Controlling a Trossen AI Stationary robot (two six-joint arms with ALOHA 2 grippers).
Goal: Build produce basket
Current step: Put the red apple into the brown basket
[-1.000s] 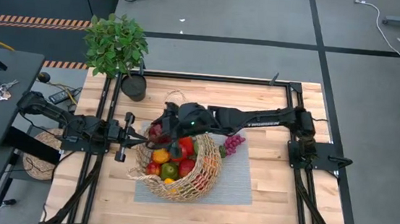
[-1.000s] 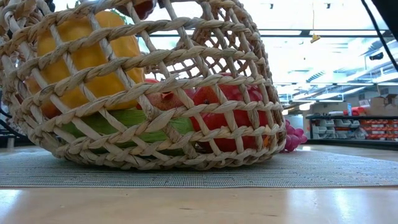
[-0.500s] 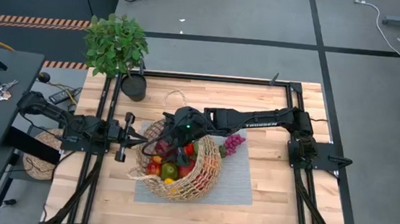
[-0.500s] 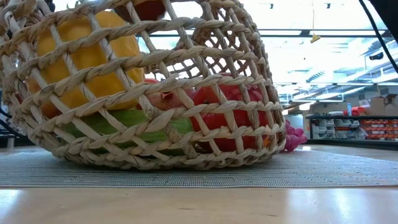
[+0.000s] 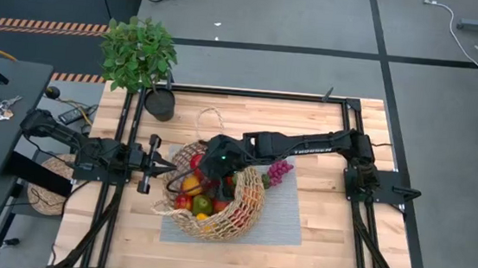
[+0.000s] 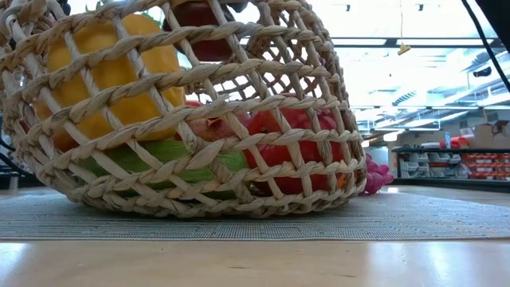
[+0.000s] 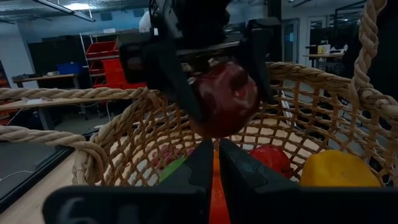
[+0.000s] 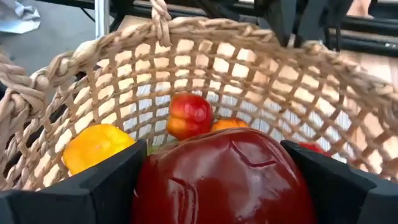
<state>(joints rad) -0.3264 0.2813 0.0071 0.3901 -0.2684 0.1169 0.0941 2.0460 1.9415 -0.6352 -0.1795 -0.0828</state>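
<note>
The basket (image 5: 231, 210) stands on a grey mat (image 5: 284, 218), its mouth turned up and toward the table's left. Inside lies produce: a yellow pepper (image 8: 93, 147), a red-and-yellow fruit (image 8: 189, 115), and green (image 6: 159, 155) and red (image 6: 296, 143) pieces. Purple grapes (image 5: 279, 170) lie on the mat at the basket's right. My right gripper (image 5: 210, 164) hangs over the basket's mouth, shut on a dark red fruit (image 8: 227, 177). My left gripper (image 5: 169, 170) is shut at the basket's left rim (image 7: 93, 155), pointing level into the mouth. My right gripper pinches the dark red fruit between its two fingers (image 8: 109, 180), on its two opposite sides (image 8: 152, 183). The fingers come from the table's right, slanting down. The fruit (image 7: 224, 96) hangs clear above the produce, about level with the rim. My left gripper: I cannot tell whether it touches the basket.
A leafy plant (image 5: 139, 51) in a dark pot (image 5: 160, 104) stands at the table's far left corner. A thin looped handle (image 5: 210, 114) lies behind the basket. Black frame rails (image 5: 251, 93) edge the table. Bare wood shows to the right of the mat.
My right gripper has tipped its fingers further down and sunk toward the basket's mouth with the dark red fruit. In the low view the fruit now shows lower behind the top of the weave. The basket and my left gripper have kept still.
</note>
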